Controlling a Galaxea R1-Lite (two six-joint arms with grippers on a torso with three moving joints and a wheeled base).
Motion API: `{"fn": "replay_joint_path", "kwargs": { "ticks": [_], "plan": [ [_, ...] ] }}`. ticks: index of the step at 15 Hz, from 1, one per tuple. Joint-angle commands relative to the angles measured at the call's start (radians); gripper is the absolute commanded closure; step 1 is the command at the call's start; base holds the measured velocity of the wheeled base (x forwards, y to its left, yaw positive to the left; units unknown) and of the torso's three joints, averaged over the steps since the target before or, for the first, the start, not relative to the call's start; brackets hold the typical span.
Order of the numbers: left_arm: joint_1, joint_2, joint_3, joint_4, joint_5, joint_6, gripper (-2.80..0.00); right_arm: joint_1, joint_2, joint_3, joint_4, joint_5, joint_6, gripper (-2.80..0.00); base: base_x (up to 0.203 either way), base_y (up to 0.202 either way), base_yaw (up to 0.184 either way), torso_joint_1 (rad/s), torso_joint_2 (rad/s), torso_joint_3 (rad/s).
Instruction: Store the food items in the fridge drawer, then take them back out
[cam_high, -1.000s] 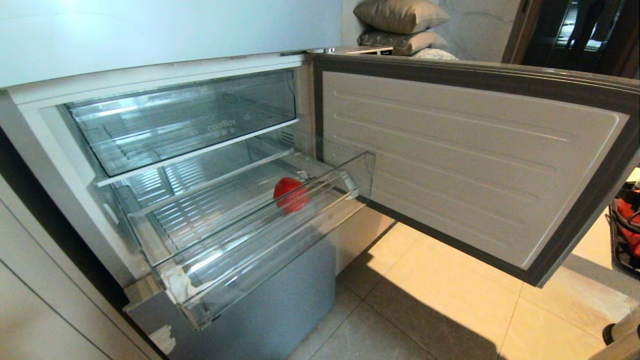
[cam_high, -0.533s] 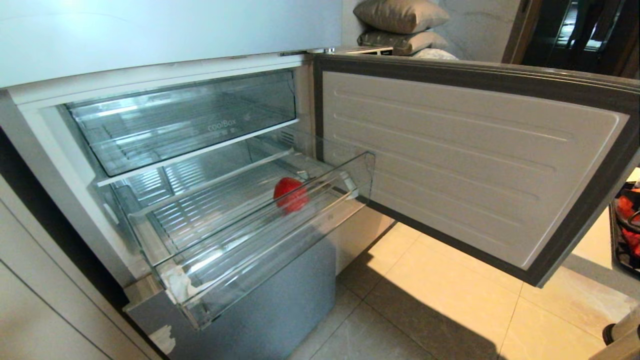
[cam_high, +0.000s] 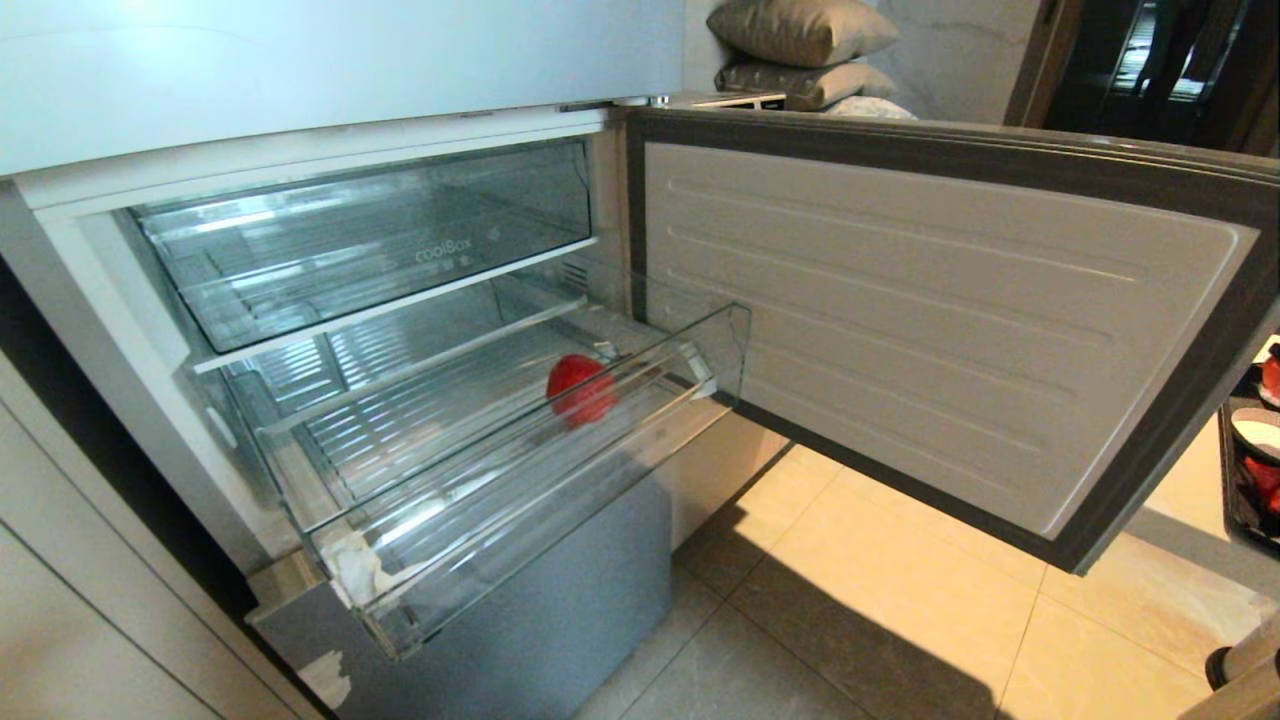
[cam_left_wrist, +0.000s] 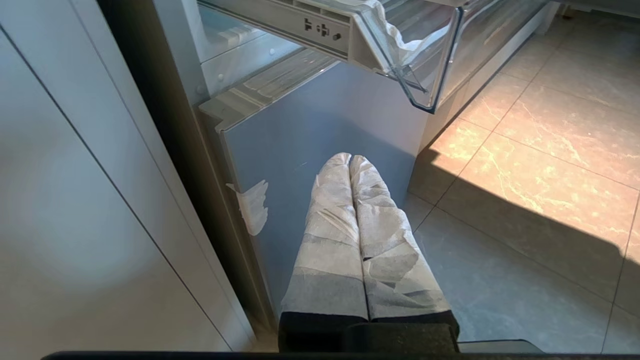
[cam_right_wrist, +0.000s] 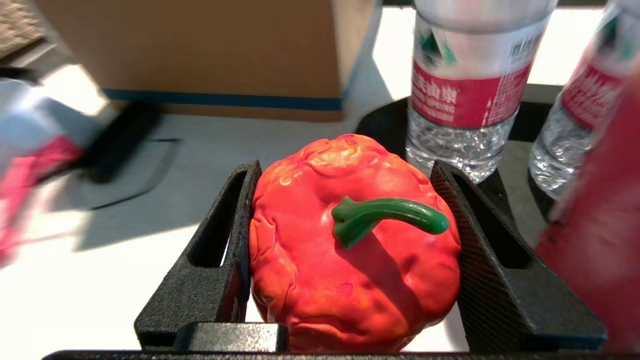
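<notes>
Right gripper (cam_right_wrist: 350, 250) clamped on the orange-red food item (cam_right_wrist: 350, 240), green stem across the jaws, out beyond the fridge's open door. Fridge drawer (cam_high: 520, 500) lies leftward, red item (cam_high: 580, 388) inside. Left gripper (cam_left_wrist: 350, 165) pressed together, parked low.

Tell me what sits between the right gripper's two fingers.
In the right wrist view, an orange-red pepper-like food item with a green stem fills the gap between the right gripper's fingers, both pressing its sides. Water bottles stand behind.
</notes>
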Motion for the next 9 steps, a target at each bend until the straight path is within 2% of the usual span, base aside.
{"fn": "replay_joint_path", "kwargs": {
  "ticks": [1,4,9],
  "plan": [
    [0.000,0.000,0.000,0.000,0.001,0.000,0.00,0.008,-0.208,0.114,0.023,-0.003,-0.005,0.00,0.000,0.000,0.000,0.000,0.00,0.000],
    [0.000,0.000,0.000,0.000,0.001,0.000,0.00,0.013,-0.539,0.305,0.151,-0.024,-0.016,0.00,0.000,0.000,0.000,0.000,0.00,0.000],
    [0.002,0.000,0.000,0.000,-0.001,0.000,0.00,0.017,-1.198,0.766,0.265,-0.076,-0.101,0.00,0.000,0.000,0.000,0.000,0.00,0.000]
  ]
}}
